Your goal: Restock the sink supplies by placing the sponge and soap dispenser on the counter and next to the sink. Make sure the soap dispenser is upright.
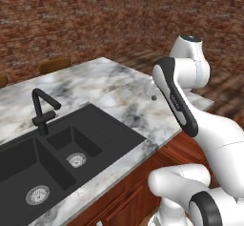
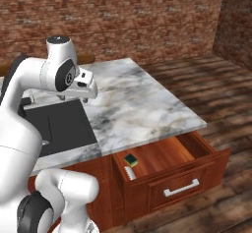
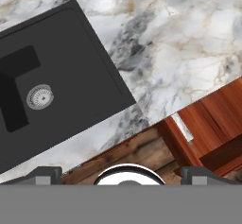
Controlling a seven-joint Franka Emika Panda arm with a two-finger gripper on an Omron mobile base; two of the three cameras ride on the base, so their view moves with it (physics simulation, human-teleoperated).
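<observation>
Early in the job: nothing yet set out beside the sink. Sponge down in the open drawer under the right end of the bench, green side up, near the drawer's front left corner. Just in front of it, a pale cylinder lying on its side against the drawer wall, probably the soap dispenser, though too small to be certain. Claw up over the bench next to the sink's right edge, jaws spread wide, holding nothing. From the hand view, looking straight down on the sink basin, the marble, and a sliver of the drawer's edge at lower right.

Step in hand, by the look of it: going for the first item. Next move calls for swinging right and well down past the bench edge into the drawer, lining up over the sponge or bottle, then closing. Bottle likely needs turning upright once lifted out.
</observation>
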